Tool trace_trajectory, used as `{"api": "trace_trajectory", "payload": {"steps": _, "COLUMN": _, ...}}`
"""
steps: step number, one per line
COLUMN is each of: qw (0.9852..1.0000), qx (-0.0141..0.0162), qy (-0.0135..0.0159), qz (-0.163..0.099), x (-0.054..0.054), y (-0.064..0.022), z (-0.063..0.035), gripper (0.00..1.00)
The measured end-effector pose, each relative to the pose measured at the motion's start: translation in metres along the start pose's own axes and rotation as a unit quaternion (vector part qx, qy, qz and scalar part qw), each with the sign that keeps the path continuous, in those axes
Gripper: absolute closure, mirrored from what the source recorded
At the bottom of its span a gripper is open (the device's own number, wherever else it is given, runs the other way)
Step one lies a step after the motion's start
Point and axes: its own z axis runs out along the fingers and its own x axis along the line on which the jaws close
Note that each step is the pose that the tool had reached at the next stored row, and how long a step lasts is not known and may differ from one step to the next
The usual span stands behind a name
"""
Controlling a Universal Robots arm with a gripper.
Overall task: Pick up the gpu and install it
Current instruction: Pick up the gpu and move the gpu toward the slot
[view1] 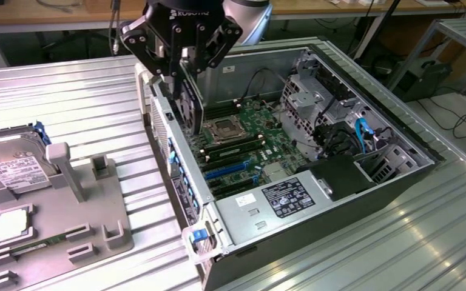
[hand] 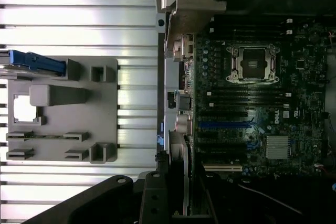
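Note:
My gripper hangs over the open computer case, shut on the gpu. The gpu is a thin dark card held on edge, hanging down just inside the case's rear wall, above the motherboard near the CPU socket. In the wrist view the gpu is seen edge-on between my fingers, with its pale metal bracket at the far end. The blue expansion slots lie beside the card's line, and the card is apart from them.
A grey parts fixture lies on the ribbed metal table at the exterior view's left, with a silver hard drive on it. The case holds a drive cage, cables and a silver-grey power supply.

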Motion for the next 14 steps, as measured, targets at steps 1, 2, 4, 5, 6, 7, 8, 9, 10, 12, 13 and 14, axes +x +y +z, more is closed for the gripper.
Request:
{"api": "trace_trajectory", "payload": {"steps": 1, "qw": 1.0000, "qx": 0.0000, "qy": 0.0000, "qz": 0.000, "x": -0.001, "y": 0.0000, "z": 0.0002, "gripper": 0.73}}
{"api": "trace_trajectory", "payload": {"steps": 2, "qw": 1.0000, "qx": 0.0000, "qy": -0.0002, "qz": 0.000, "x": -0.003, "y": 0.0000, "z": 0.0004, "gripper": 0.73}}
{"api": "trace_trajectory", "payload": {"steps": 4, "qw": 1.0000, "qx": 0.0000, "qy": -0.0005, "qz": 0.000, "x": -0.006, "y": -0.0001, "z": 0.0007, "gripper": 0.73}}
{"api": "trace_trajectory", "payload": {"steps": 5, "qw": 1.0000, "qx": 0.0000, "qy": -0.0006, "qz": 0.000, "x": -0.007, "y": -0.0001, "z": 0.0008, "gripper": 0.73}}
{"api": "trace_trajectory", "payload": {"steps": 6, "qw": 1.0000, "qx": 0.0000, "qy": -0.0007, "qz": 0.000, "x": -0.008, "y": -0.0001, "z": 0.0009, "gripper": 0.73}}
{"api": "trace_trajectory", "payload": {"steps": 7, "qw": 1.0000, "qx": 0.0001, "qy": -0.0008, "qz": 0.000, "x": -0.009, "y": -0.0001, "z": 0.0010, "gripper": 0.73}}
{"api": "trace_trajectory", "payload": {"steps": 8, "qw": 1.0000, "qx": 0.0001, "qy": -0.0009, "qz": 0.000, "x": -0.010, "y": -0.0002, "z": 0.0011, "gripper": 0.73}}
{"api": "trace_trajectory", "payload": {"steps": 9, "qw": 1.0000, "qx": 0.0000, "qy": -0.0010, "qz": 0.000, "x": -0.011, "y": -0.0002, "z": 0.0012, "gripper": 0.73}}
{"api": "trace_trajectory", "payload": {"steps": 10, "qw": 1.0000, "qx": 0.0000, "qy": -0.0010, "qz": 0.000, "x": -0.012, "y": -0.0002, "z": 0.0012, "gripper": 0.73}}
{"api": "trace_trajectory", "payload": {"steps": 12, "qw": 1.0000, "qx": 0.0000, "qy": -0.0011, "qz": 0.000, "x": -0.014, "y": -0.0002, "z": 0.0015, "gripper": 0.73}}
{"api": "trace_trajectory", "payload": {"steps": 13, "qw": 1.0000, "qx": 0.0000, "qy": -0.0011, "qz": 0.000, "x": -0.015, "y": -0.0002, "z": 0.0016, "gripper": 0.73}}
{"api": "trace_trajectory", "payload": {"steps": 14, "qw": 1.0000, "qx": 0.0001, "qy": -0.0011, "qz": 0.000, "x": -0.016, "y": -0.0002, "z": 0.0016, "gripper": 0.73}}
